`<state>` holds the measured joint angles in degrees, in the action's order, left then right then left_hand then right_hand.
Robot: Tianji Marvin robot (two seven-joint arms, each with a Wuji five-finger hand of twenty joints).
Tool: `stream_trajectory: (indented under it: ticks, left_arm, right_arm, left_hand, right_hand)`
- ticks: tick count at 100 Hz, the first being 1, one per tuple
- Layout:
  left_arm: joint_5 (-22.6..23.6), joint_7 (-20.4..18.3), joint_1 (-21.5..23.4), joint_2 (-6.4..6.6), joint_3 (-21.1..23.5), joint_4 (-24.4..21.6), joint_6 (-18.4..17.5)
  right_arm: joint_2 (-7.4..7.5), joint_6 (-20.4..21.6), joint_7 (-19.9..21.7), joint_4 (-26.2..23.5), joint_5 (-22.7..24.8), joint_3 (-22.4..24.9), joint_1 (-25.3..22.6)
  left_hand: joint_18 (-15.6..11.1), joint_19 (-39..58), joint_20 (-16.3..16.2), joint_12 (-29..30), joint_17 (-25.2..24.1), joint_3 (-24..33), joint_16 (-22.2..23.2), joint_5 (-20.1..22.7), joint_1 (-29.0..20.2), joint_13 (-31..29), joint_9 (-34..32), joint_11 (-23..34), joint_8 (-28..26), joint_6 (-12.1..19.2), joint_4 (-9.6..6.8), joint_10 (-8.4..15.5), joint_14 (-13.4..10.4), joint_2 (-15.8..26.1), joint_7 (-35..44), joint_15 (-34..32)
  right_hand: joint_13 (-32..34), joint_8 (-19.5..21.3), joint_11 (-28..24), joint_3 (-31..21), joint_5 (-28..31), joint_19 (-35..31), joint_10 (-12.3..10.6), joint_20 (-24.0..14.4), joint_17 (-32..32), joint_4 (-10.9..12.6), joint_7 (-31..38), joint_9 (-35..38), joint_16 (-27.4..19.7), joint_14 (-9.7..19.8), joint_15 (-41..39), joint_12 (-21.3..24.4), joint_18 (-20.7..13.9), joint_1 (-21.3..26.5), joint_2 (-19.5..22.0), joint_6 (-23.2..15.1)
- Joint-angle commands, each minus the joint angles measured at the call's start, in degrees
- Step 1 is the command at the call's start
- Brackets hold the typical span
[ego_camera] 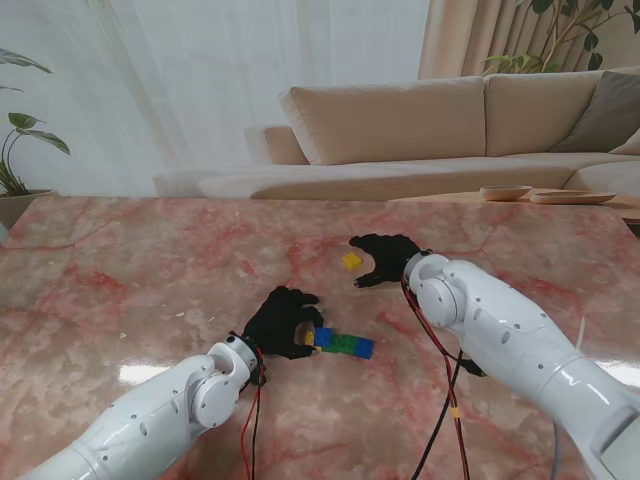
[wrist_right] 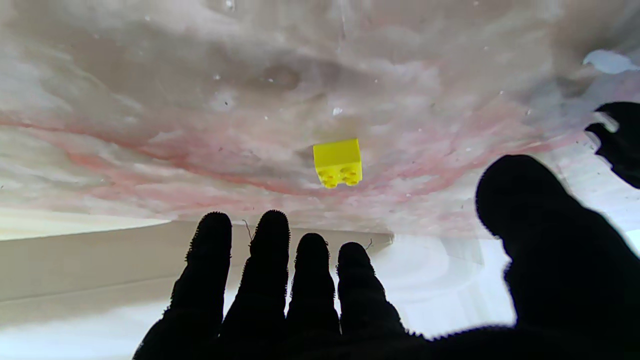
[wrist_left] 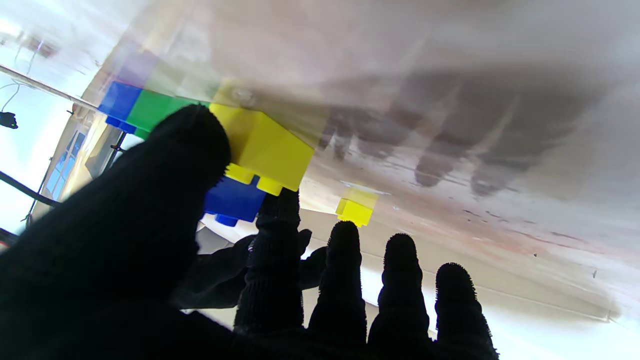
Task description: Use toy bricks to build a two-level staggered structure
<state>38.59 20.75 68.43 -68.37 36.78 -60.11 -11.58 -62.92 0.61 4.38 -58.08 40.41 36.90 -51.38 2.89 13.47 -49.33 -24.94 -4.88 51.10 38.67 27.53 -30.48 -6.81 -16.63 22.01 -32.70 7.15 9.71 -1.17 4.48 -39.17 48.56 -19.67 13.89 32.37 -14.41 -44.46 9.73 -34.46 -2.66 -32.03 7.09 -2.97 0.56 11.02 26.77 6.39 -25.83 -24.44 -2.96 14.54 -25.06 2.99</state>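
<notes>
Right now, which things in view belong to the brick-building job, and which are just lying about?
Part of the job:
- row of blue, green and yellow plastic toy bricks, with the left robot hand at its end
- loose small yellow plastic toy brick, by the open right robot hand

Just lying about:
- two shallow beige dishes
- beige fabric sofa

This is a home living room. A long beige fabric sofa (ego_camera: 420, 125) with a grey cushion (ego_camera: 608, 110) stands beyond the glossy pink-veined marble table (ego_camera: 150, 290). Sheer white curtains (ego_camera: 200, 70) and a beige drape (ego_camera: 470, 35) cover the window, and leafy green houseplants (ego_camera: 20, 140) flank the scene.
</notes>
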Motion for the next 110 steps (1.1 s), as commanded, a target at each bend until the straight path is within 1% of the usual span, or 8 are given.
stream_trajectory:
  ticks: [1,27,47,70,73,80,84,110]
  left_arm:
    - [0.2,-0.7,2.1,0.45,-0.9,2.9,0.3]
    - [0.1,-0.5,2.0,0.35,-0.9,3.2,0.3]
    - [0.0,-0.6,2.2,0.39,-0.8,3.1,0.2]
    - [0.2,-0.4,2.2,0.38,-1.0,3.2,0.3]
    - [0.2,-0.4,2.2,0.39,-1.0,3.2,0.3]
    - [0.0,-0.4,2.3,0.34,-0.9,3.2,0.2]
    - [0.0,-0.5,2.4,0.35,-1.0,3.2,0.2]
    - [0.1,-0.1,2.4,0.3,-1.0,3.4,0.2]
  right_arm:
    - [-1.05,0.4,0.6,1.8,-0.5,-0.6,1.2]
    - [-4.12,2.3,-1.0,10.3,-5.4,-8.6,7.1]
    - [-6.43,3.0,-0.3,15.6,-8.5,-13.4,10.4]
    - [-8.76,4.1,0.6,20.8,-10.9,-17.5,12.8]
    - [-9.03,4.3,0.8,21.4,-11.2,-17.9,13.0]
    - [-9.43,4.6,1.6,22.6,-11.8,-19.0,13.4]
    - [-9.47,4.7,1.9,22.9,-11.9,-19.4,13.4]
    - [-5.83,2.9,1.7,17.2,-8.0,-17.4,10.3]
  left_hand:
    - [-0.3,0.2,-1.2,0.2,-0.5,1.6,0.2,0.7,-0.9,0.1,-0.1,0.9,-0.6,1.6,-1.89,0.8,0.8,1.4,-0.1,-0.1]
    - [-0.2,0.2,-1.3,0.3,-0.5,1.8,0.2,0.6,-0.9,0.1,-0.1,0.9,-0.7,1.7,-1.91,0.8,0.8,1.4,-0.1,-0.1]
    - [-0.2,0.2,-1.3,0.3,-0.5,1.9,0.2,0.5,-1.0,0.1,-0.1,0.9,-0.7,1.7,-1.97,0.9,0.8,1.6,-0.2,-0.1]
    - [-0.3,0.2,-1.3,0.2,-0.5,1.9,0.2,0.2,-0.8,0.1,0.0,0.9,-0.7,1.4,-1.97,0.9,0.8,1.8,-0.3,-0.1]
    - [-0.3,0.2,-1.3,0.2,-0.5,1.8,0.2,0.2,-0.6,0.1,0.0,0.9,-0.7,1.5,-1.91,0.8,0.7,1.8,-0.3,-0.1]
    - [-0.3,0.1,-1.3,0.2,-0.5,1.7,0.2,0.2,-0.6,0.2,-0.1,1.0,-0.7,1.4,-1.89,0.8,0.7,1.8,-0.3,-0.1]
    - [-0.3,0.1,-1.3,0.2,-0.5,1.7,0.2,0.2,-0.6,0.2,0.0,1.0,-0.7,1.4,-1.9,0.7,0.8,1.9,-0.3,-0.1]
    - [-0.3,0.1,-1.2,0.3,-0.5,1.7,0.2,0.0,-0.8,0.2,0.0,0.9,-0.6,1.4,-2.03,0.8,0.8,2.1,-0.5,-0.1]
  right_hand:
    - [-2.2,-0.3,2.9,-2.3,-2.0,0.7,0.6,-1.7,-0.5,-1.2,-2.1,-2.1,-1.9,0.9,1.5,1.8,-1.1,0.8,-0.6,1.1]
    - [-2.8,-20.8,7.1,-7.6,-0.7,1.2,1.0,-2.4,-0.5,-1.3,-3.1,-2.6,-2.7,1.1,2.7,1.1,-1.4,0.5,-0.9,0.8]
    - [-3.1,-22.1,5.4,-11.7,-0.5,1.3,0.8,-2.5,-0.9,-0.8,-2.8,-2.4,-1.7,1.2,1.1,-0.6,-1.4,-0.3,-1.1,-1.0]
    - [-2.7,-19.2,1.9,-12.2,-0.9,1.4,0.2,-2.6,-0.7,-0.9,-1.6,-2.2,-0.4,1.4,-1.2,-4.3,-1.5,-1.2,-0.6,-1.8]
    - [-2.5,-13.8,0.9,-11.8,-1.3,1.4,0.1,-2.7,-0.6,-0.8,-1.6,-2.1,-0.2,1.4,-1.3,-4.6,-1.6,-1.4,-0.5,-2.1]
    - [-2.4,-11.8,0.1,-10.5,-1.3,1.3,-0.1,-2.7,-0.5,-1.3,-1.3,-2.0,0.1,1.6,-1.8,-4.8,-1.7,-1.7,0.1,-2.5]
    - [-2.5,-4.3,-0.8,-10.1,-1.8,1.2,-0.1,-2.7,-0.4,-1.1,-0.9,-2.0,0.3,1.6,-2.3,-4.5,-1.7,-1.5,0.2,-3.0]
    - [-0.9,4.8,-6.2,-7.7,1.1,-0.7,-0.8,-3.5,1.0,-2.0,3.5,-1.3,0.8,1.7,-3.7,-5.9,-1.9,0.0,-0.5,-3.4]
